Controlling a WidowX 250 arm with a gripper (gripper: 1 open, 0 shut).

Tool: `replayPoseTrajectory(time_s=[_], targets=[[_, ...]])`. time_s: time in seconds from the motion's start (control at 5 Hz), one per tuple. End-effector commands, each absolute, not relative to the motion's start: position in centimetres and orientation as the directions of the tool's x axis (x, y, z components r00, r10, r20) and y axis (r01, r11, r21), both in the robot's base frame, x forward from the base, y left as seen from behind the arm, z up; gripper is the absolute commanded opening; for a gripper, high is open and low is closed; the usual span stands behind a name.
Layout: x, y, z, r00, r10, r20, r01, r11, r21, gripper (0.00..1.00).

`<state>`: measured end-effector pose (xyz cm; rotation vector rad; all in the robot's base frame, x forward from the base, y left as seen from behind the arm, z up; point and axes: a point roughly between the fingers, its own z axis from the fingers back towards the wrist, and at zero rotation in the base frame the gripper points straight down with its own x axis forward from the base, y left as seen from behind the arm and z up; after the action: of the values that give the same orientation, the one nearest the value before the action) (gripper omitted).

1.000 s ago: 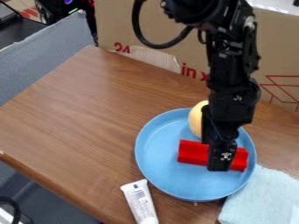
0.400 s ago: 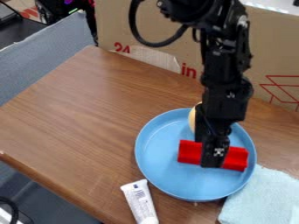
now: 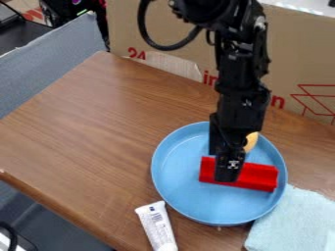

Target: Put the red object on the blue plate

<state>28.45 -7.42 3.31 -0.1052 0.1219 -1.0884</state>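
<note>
The red object (image 3: 261,176), a bright red bar, lies flat inside the blue plate (image 3: 177,167), toward its right half. My gripper (image 3: 230,169) points straight down over the bar's left end, and its dark fingers stand open at the bar. The arm hides the bar's left part. Whether the fingers touch the bar cannot be told.
A sliver of yellow-orange fruit (image 3: 249,141) shows behind the arm at the plate's far side. A pale teal cloth (image 3: 296,225) lies at the plate's right front and a white tube (image 3: 157,228) at its left front. A cardboard box (image 3: 151,34) stands at the back of the wooden table (image 3: 92,118).
The arm has shifted a little to the left and now covers most of the fruit. The red bar stays where it was on the plate.
</note>
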Motion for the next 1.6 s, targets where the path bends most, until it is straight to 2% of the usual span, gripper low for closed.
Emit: replayPoseTrajectory(time_s=[0.0,0.2,0.4,0.6,0.8,1.0,1.2,1.4], targets=[[29.3,-7.1,4.3,0.460,-0.888,-0.007,0.883,0.458,-0.099,1.00],[30.8,-6.5,4.0,0.461,-0.887,-0.022,0.882,0.461,-0.099,1.00],[30.4,-6.0,3.6,0.459,-0.888,-0.035,0.883,0.460,-0.093,0.00],[30.6,-6.1,2.9,0.447,-0.894,-0.037,0.889,0.449,-0.090,0.00],[30.4,-6.1,3.5,0.429,-0.903,-0.030,0.897,0.430,-0.101,0.00],[29.4,-6.4,4.0,0.415,-0.909,-0.037,0.902,0.416,-0.116,1.00],[28.5,-6.9,3.3,0.398,-0.916,-0.043,0.909,0.400,-0.119,1.00],[27.3,-7.7,4.5,0.398,-0.914,-0.079,0.912,0.403,-0.074,1.00]])
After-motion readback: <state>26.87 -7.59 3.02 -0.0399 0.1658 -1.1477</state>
